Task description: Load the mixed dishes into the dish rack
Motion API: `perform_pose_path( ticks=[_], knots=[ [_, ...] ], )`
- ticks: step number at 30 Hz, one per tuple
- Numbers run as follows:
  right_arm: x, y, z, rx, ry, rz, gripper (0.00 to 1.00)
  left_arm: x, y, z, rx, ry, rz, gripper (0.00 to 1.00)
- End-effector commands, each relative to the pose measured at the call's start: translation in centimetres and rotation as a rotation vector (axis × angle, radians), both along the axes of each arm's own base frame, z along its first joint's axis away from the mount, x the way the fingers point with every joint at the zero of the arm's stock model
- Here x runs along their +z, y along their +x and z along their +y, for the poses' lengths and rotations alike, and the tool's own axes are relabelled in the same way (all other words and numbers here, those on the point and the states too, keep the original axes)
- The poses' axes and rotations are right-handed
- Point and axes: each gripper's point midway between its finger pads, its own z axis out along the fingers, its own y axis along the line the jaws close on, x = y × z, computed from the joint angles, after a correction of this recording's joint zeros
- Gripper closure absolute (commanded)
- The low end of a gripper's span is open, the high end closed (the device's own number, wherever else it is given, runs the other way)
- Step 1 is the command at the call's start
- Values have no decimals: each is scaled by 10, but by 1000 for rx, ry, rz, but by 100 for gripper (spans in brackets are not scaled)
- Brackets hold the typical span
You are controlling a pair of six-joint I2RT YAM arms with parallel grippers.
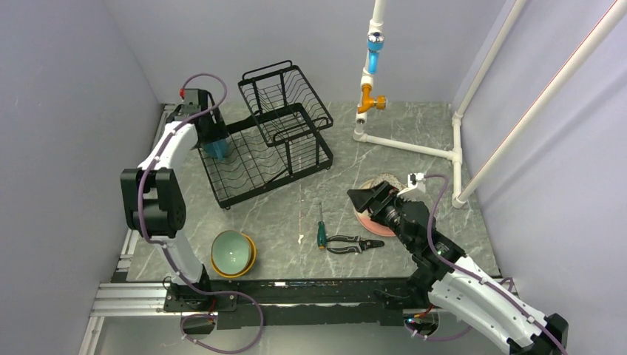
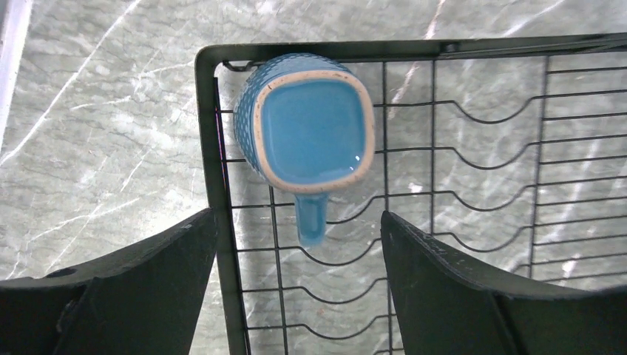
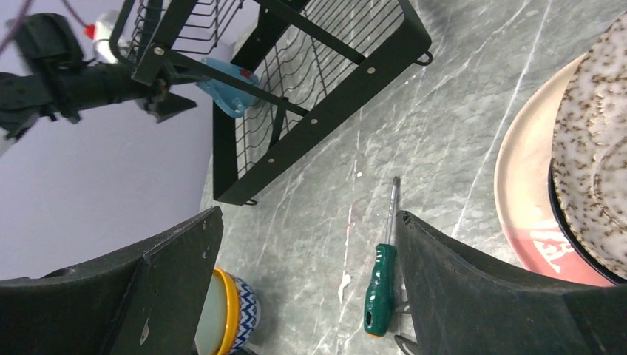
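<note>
I see only the mug (image 2: 310,133) loaded, in the dish rack (image 2: 207,148) corner, upper left of the left wrist view; left tool (image 2: 297,214) hangs released above it. Bowl stack (image 1: 233,253), lower left on the worktop (image 1: 296,200), and plate stack (image 3: 584,148) remain. Right tool (image 3: 310,214) is spread, empty, beside the plates.

The mug (image 2: 314,129), in the dish rack (image 2: 209,148) toward the far left corner of the tabletop (image 2: 96,148), has a glossy blue glaze on its upturned base, a raised-dot outer wall and a matt, speckled cream rim. The rack appears to be metal wire on a flat-bar frame with a smooth black satin coating. The tabletop is smooth, grey-green and stone-patterned with a slight sheen, and near its right edge the speckled grey plate (image 3: 591,163) looks glazed and brown-flecked, while the screwdriver (image 3: 380,288) has a glossy green plastic handle and a bare metal shaft.
</note>
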Motion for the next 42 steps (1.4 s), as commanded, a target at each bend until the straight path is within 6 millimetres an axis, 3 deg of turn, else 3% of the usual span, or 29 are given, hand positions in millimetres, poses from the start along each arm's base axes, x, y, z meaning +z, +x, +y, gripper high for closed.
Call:
perform_pose_path(
  ticks=[1, 4, 10, 17, 21, 26, 30, 35, 42],
  knots=[
    [21, 7, -5, -31, -25, -47, 12, 61, -9, 0, 5, -47, -142, 12],
    [17, 11, -5, -29, -93, -37, 12, 88, -21, 5, 8, -73, -215, 1],
    [12, 14, 6, 53, -219, -46, 12, 152, -53, -2, -32, -95, -404, 1],
    [8, 4, 74, 361, -281, -63, 11, 229, -91, -18, -125, -112, -678, 1],
    [12, -14, 124, 421, -370, -116, 11, 254, -107, -26, -191, -105, -782, 1],
    [14, -30, 189, 465, -371, -109, 15, 269, -115, -36, -256, -110, -828, 1],
    [1, -42, 233, 486, -442, -99, 19, 267, -112, -42, -291, -123, -818, 1],
    [-9, -52, 265, 446, -605, -93, 24, 264, -109, -46, -307, -141, -800, 1],
    [-26, -67, 294, 422, -779, -143, 26, 263, -108, -44, -302, -131, -791, 1]
  ],
)
